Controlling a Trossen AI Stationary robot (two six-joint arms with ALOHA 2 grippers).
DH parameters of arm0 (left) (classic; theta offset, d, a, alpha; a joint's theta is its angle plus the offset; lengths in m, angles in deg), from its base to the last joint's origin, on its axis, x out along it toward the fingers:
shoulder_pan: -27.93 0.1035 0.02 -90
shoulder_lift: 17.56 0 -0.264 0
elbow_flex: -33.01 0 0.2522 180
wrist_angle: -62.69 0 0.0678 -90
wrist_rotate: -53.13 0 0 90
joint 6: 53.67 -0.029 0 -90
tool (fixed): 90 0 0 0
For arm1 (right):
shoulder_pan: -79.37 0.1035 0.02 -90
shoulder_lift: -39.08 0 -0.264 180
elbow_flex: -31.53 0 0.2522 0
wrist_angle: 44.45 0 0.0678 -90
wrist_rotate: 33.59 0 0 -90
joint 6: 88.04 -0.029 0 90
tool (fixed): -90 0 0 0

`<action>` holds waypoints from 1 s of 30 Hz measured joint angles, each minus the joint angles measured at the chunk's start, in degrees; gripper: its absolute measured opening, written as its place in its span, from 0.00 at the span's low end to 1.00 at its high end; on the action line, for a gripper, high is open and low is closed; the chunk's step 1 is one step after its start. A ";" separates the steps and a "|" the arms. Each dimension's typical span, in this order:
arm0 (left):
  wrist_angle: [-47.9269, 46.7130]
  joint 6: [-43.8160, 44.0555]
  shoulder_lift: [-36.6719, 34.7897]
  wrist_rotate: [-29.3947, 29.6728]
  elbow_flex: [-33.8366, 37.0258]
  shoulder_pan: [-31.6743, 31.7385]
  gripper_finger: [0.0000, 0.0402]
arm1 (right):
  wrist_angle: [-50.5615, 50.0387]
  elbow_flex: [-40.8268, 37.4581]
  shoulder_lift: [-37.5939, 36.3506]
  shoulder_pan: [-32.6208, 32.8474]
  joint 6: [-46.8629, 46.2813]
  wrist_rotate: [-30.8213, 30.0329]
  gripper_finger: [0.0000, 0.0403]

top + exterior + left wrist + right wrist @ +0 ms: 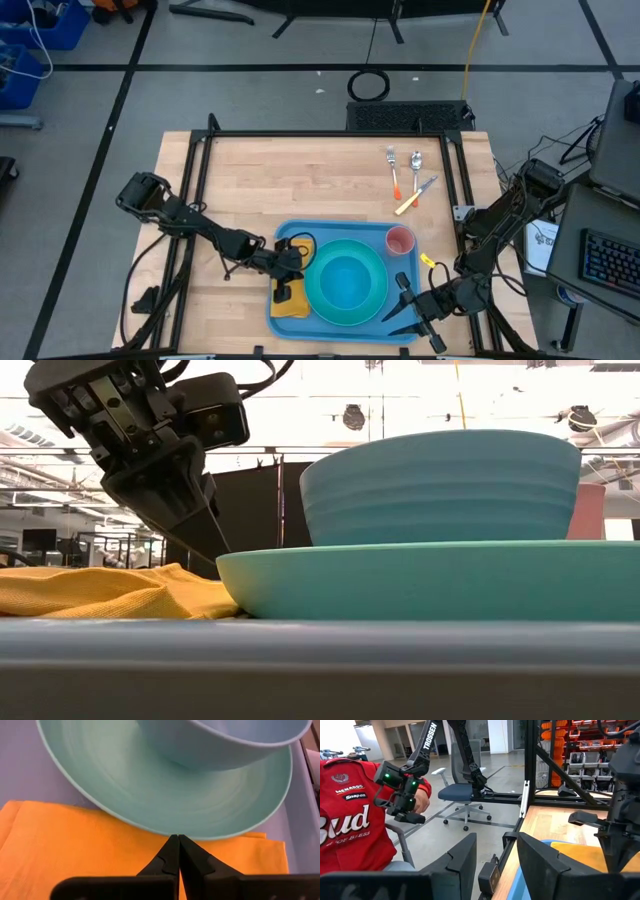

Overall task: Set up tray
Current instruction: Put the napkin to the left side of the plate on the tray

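Observation:
The blue tray [290,233] lies at the table's near edge. On it are a round teal plate [318,298] carrying a blue bowl [347,280], a pink cup [400,240] at its far right corner, and a folded yellow napkin [288,302] along its left side. My left gripper [178,840] is shut, pointing down over the napkin [100,845] right beside the plate's rim [165,832]. My right gripper [495,857] is open over the tray's near right corner [405,305] and holds nothing. My left gripper's shut fingertips [222,545] come slanting down from the left at the napkin [110,590], close to the plate's left rim [240,565]. Nothing shows between the fingers. Whether the tips touch the napkin or the plate, I cannot tell.
A fork [394,168], a spoon [417,162] and a yellow-handled knife [414,197] lie on the wooden table beyond the tray's far right corner. A small yellow piece [428,262] lies right of the tray. A person in a red shirt [350,820] sits beyond the table's near side.

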 joint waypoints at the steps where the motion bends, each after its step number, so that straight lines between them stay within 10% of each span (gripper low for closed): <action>1: -0.06 0.02 0.00 0.00 0.00 0.01 0.01 | 0.01 0.00 0.00 0.00 0.00 0.00 0.33; 30: 9.52 0.59 5.81 -3.37 -0.02 1.25 0.02 | -0.87 0.00 0.00 0.00 -0.15 0.00 0.33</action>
